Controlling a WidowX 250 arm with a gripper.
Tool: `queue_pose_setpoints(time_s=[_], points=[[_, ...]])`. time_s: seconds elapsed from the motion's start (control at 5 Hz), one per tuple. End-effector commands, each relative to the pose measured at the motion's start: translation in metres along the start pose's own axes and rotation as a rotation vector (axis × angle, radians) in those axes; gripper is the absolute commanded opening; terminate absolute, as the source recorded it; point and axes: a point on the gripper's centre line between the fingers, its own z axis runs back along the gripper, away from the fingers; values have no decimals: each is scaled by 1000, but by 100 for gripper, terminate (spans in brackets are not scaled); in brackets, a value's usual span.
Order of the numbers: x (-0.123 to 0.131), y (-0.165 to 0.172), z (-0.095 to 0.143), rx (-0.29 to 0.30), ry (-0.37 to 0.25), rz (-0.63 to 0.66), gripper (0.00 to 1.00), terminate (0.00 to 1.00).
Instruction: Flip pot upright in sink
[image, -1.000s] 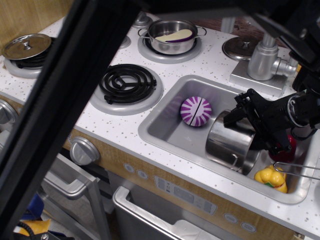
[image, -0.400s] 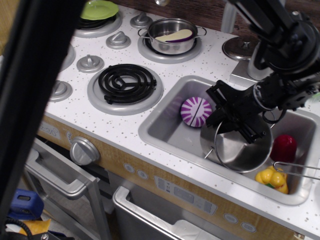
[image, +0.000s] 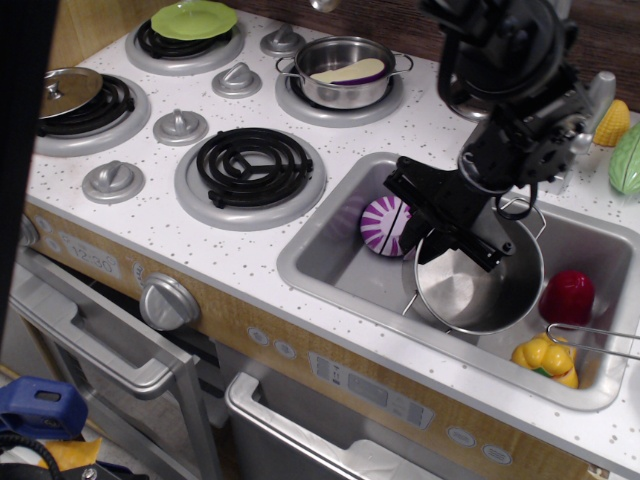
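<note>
Steel pot (image: 478, 287) is still tilted in the sink (image: 330, 262) (mouth open), my claw (image: 452, 222) clamped on its ten-o'clock rim.

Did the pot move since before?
Yes. The pot lay tipped on its side in the sink; now its mouth leans toward the front. It also sits a bit nearer the purple ball, with the claw at its rim.
</note>
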Motion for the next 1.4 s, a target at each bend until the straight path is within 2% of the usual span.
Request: queue_pose_setpoints(time_s=[0.0, 0.2, 1.2], points=[[6, 11, 10, -99, -18, -2, 100, 0], [12, 13, 2, -112, -51, -33, 100, 0], [12, 13, 2, -112, -51, -33, 100, 0]])
